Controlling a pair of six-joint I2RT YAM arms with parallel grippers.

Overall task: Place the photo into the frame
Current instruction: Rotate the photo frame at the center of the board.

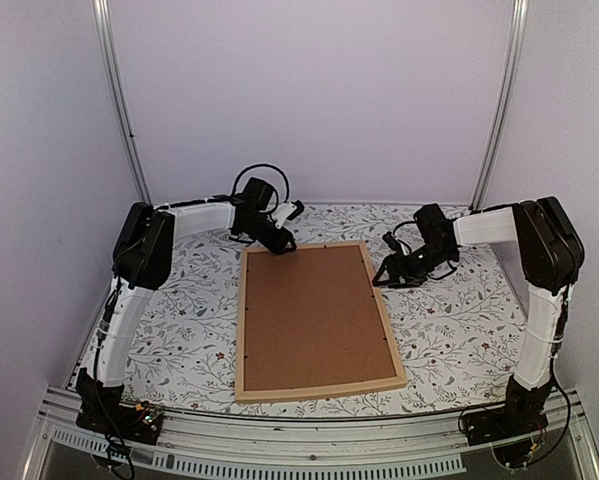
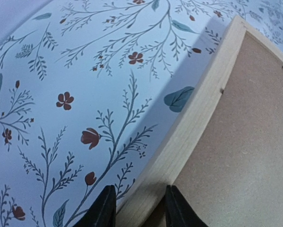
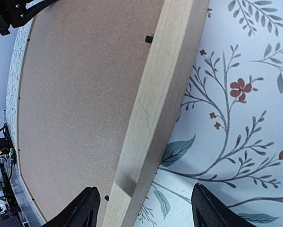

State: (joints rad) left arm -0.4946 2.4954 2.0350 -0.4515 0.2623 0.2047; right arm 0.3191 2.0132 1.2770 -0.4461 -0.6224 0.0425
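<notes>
Top external view shows the frame (image 1: 319, 388) lying flat mid-worktop (image 1: 179, 330), its brown backing board (image 1: 312, 315) facing up. The left gripper (image 2: 140, 208) sits on the far rail, left of its middle, its jaws close on either side of the wooden rail, though I cannot tell if they are clenched. The right gripper (image 3: 148, 210) straddles the right rail with its jaws released, wide apart.

Top camera looks down from behind; both wrist cameras sit close over adjoining rails of the frame (image 1: 241, 320)
</notes>
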